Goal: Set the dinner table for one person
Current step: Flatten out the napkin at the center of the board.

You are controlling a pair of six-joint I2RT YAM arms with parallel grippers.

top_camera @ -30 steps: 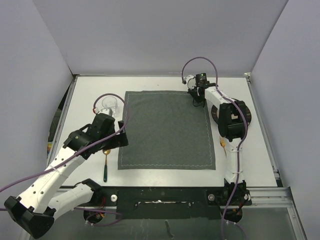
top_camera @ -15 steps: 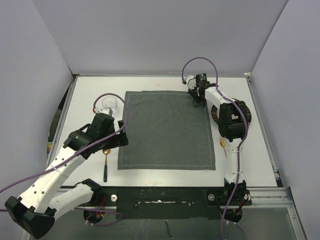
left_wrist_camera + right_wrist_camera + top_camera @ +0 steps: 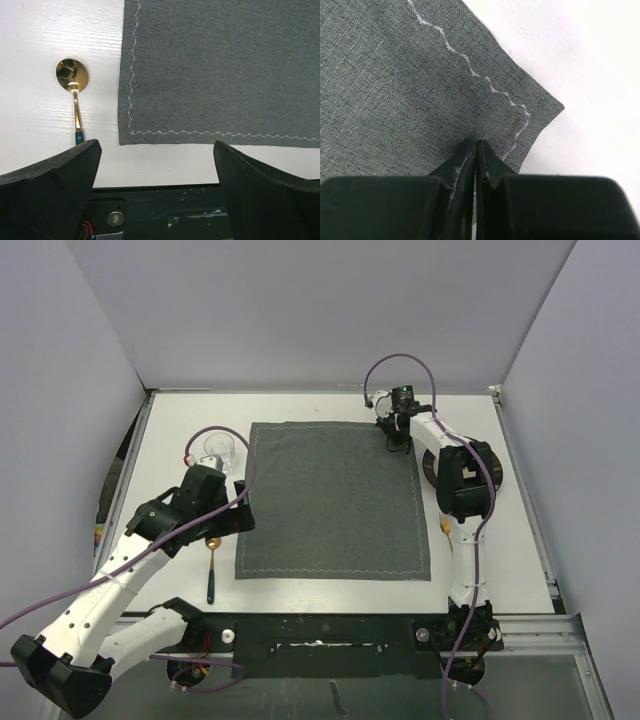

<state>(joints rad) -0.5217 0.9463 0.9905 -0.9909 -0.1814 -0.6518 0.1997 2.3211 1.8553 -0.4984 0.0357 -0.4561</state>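
The dark grey stitched placemat [image 3: 330, 500] lies flat on the white dinner table [image 3: 300, 408]. My right gripper [image 3: 397, 445] is at the mat's far right corner. In the right wrist view its tips [image 3: 476, 145] are pressed together on the placemat [image 3: 395, 75] just inside the corner stitching, with bare table [image 3: 580, 50] beyond. My left gripper [image 3: 235, 520] is open and empty above the mat's near left corner. In the left wrist view it [image 3: 157, 200] hangs over the table's near edge, with the placemat [image 3: 225, 65] ahead and a gold spoon [image 3: 74, 87] to the left.
A clear glass [image 3: 218, 450] stands left of the mat's far left corner. The gold spoon [image 3: 212, 565] with a dark green handle lies left of the near left corner. A dark round object [image 3: 428, 468] lies partly under the right arm. A black rail [image 3: 165, 210] runs along the near edge.
My left arm has shifted slightly to the left. The right gripper and the placemat have not visibly moved.
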